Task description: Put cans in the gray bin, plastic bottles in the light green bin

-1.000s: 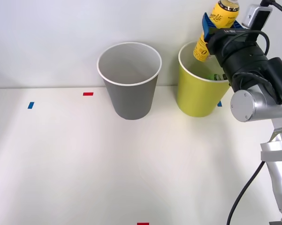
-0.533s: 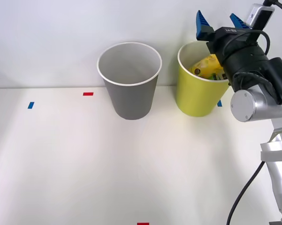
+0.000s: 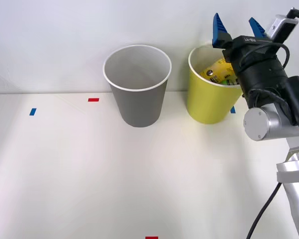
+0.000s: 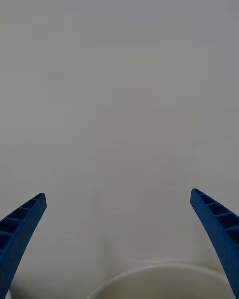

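Finishing a drop: your right pincer [image 3: 235,28] hangs spread and empty above the light green bin [image 3: 209,102], yellow-labelled bottle [image 3: 219,71] inside. Next, you likely back away.

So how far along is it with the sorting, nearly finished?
Looks close to done. A small plastic bottle with a yellow label lies inside the round yellow-green bin. The right gripper hovers above that bin, open and holding nothing. The round gray bin looks empty from here, and no cans or bottles sit on the white table, so nothing seems left.
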You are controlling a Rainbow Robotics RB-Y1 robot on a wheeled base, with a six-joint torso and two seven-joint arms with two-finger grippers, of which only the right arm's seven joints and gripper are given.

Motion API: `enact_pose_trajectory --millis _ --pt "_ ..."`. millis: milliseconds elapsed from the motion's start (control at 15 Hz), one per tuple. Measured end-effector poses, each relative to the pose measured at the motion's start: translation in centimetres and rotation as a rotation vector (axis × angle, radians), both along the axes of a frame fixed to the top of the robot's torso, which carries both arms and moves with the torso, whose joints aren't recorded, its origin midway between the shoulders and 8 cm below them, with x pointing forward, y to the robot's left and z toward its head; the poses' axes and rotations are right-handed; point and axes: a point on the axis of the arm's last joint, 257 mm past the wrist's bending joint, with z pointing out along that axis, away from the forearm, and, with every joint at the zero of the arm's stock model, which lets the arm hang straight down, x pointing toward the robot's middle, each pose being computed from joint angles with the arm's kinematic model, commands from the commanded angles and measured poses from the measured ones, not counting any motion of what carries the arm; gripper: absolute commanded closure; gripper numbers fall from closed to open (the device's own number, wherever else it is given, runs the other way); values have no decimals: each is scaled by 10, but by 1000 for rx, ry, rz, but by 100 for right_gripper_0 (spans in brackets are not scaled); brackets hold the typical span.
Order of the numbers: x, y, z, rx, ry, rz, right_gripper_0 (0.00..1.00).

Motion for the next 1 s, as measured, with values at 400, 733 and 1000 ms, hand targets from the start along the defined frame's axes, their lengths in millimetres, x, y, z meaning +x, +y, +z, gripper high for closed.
enact_pose_trajectory --millis 400,733,1000 --pt "-82 -36 -21 27 -22 -40 0" --pt "-146 -78 -77 25 61 -137 0" --pt "-173 -96 -124 19 147 -199 1"
